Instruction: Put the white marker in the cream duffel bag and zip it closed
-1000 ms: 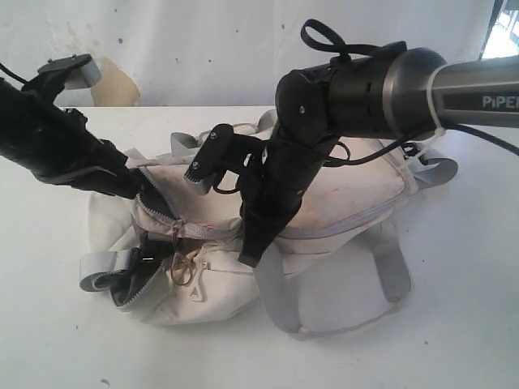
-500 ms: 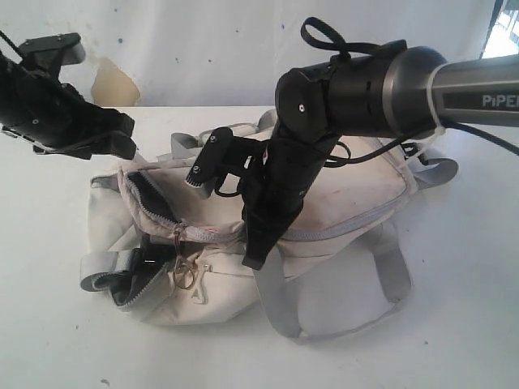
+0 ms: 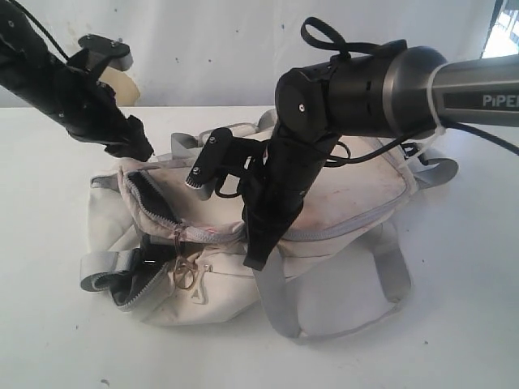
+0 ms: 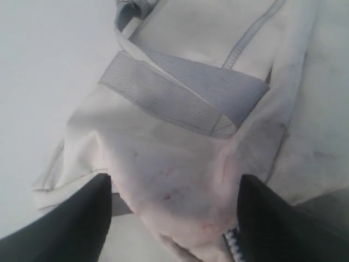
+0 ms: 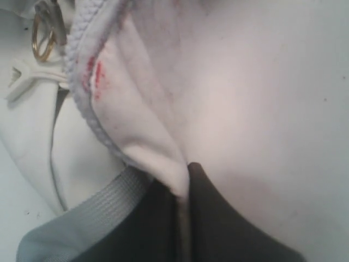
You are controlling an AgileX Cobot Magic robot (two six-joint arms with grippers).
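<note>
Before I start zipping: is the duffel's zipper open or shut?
Open. In the exterior view the cream duffel bag gapes at its left end, dark lining showing between parted zipper teeth.

Worktop (image 3: pixel 454 324): plain white and matte, running the whole width of the exterior view.
Specks (image 3: pixel 103 382): a few small dark ones near the worktop's front edge.
Wall (image 3: pixel 243 49): white, behind the worktop, dotted with small dark marks.
Patch (image 3: pixel 122 87): a tan blotch low on the wall, at the left.
Bright strip (image 3: pixel 504 28): upper right corner, too narrow to tell what it is.
</note>
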